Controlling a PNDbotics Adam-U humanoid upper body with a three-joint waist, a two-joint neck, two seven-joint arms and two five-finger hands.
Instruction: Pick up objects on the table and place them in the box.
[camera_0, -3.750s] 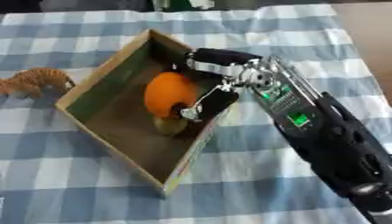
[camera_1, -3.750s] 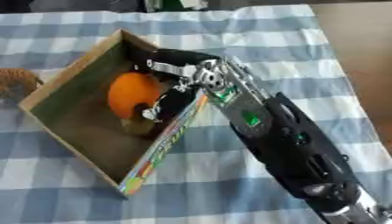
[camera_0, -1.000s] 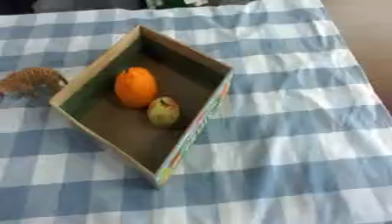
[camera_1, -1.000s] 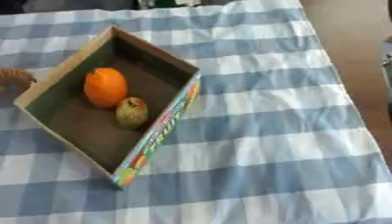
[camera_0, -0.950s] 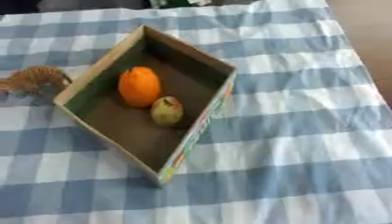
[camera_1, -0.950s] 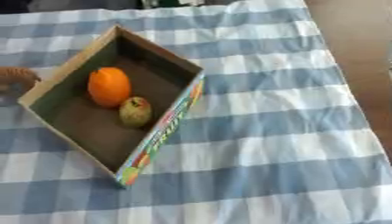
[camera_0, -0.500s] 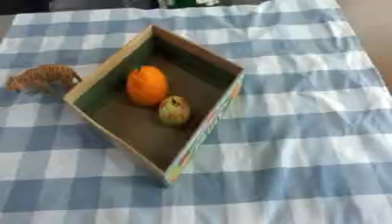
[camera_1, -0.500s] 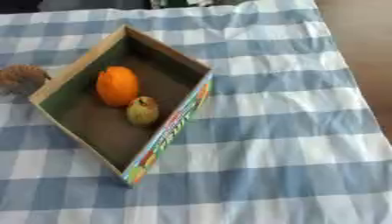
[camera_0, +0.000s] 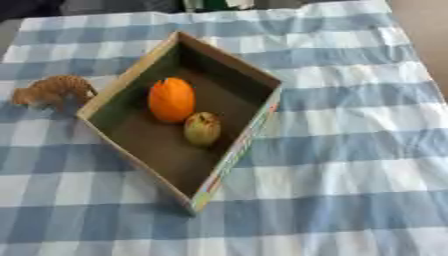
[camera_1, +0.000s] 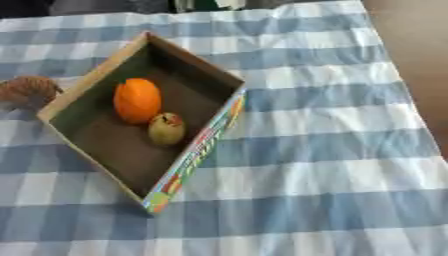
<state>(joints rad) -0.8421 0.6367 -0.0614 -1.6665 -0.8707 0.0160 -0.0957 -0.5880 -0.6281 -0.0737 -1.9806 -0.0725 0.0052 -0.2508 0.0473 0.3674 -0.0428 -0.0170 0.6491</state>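
Two in the open cardboard box (camera_0: 229, 161) already, a round orange fruit (camera_0: 171, 99) and a yellow-green apple-like fruit (camera_0: 202, 128), while the small brown animal figure (camera_0: 52, 91) waits outside its left wall, neither robot hand in sight.

Blue-and-white checked tablecloth (camera_0: 350, 150)

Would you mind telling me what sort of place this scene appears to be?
Probably a staged tabletop for a tidy-up exercise, home-like rather than industrial. A blue and white checked tablecloth covers the table, an open cardboard box holds an orange and a small yellowish fruit, and a brown toy animal stands beside it.
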